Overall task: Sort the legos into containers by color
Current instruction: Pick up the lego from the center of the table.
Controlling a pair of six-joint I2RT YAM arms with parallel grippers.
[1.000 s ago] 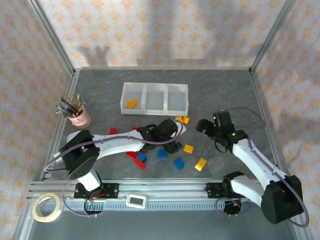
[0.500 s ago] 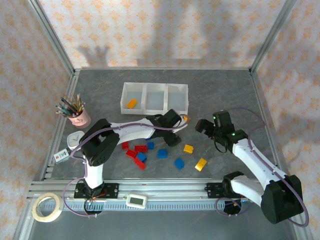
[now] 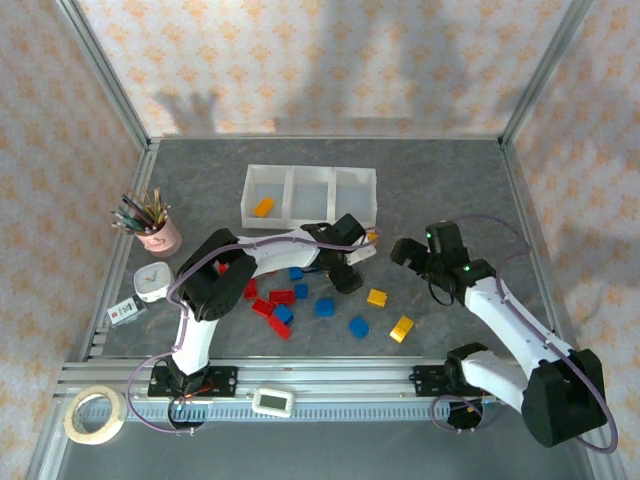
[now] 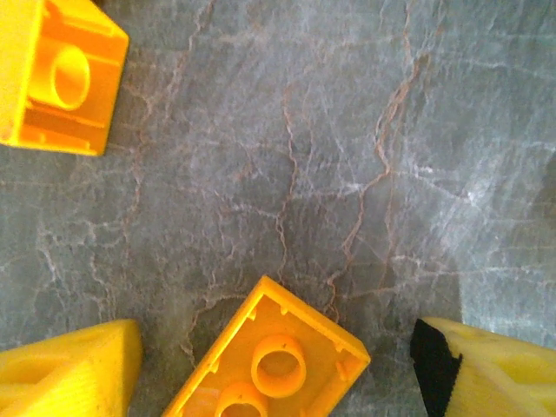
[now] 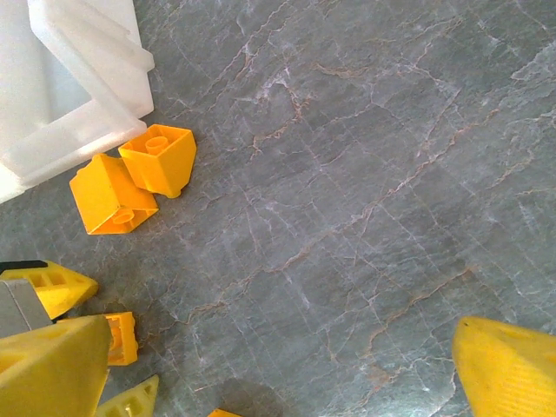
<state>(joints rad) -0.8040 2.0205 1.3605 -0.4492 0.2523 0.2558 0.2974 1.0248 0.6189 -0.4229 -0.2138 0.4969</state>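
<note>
- The left gripper (image 4: 276,347) hangs with its jaws apart on either side of an upturned, glossy yellow-orange plastic brick (image 4: 261,382). It does not touch the brick, which lies on the grey marbled counter (image 4: 365,156) near the translucent white three-bin tray (image 3: 310,168).
- The brick looks light, rigid and slick. Lying askew to the jaws, it would likely twist unless pinched across its flat side walls.
- The right gripper (image 5: 278,365) stands wide open and empty.

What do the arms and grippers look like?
The left arm and right arm match: white shells, black joints and bases, and a thin lilac cable looping along each. Green lights glow on the right one. The fingers are yellow ribbed plastic, one with a black pad.
</note>
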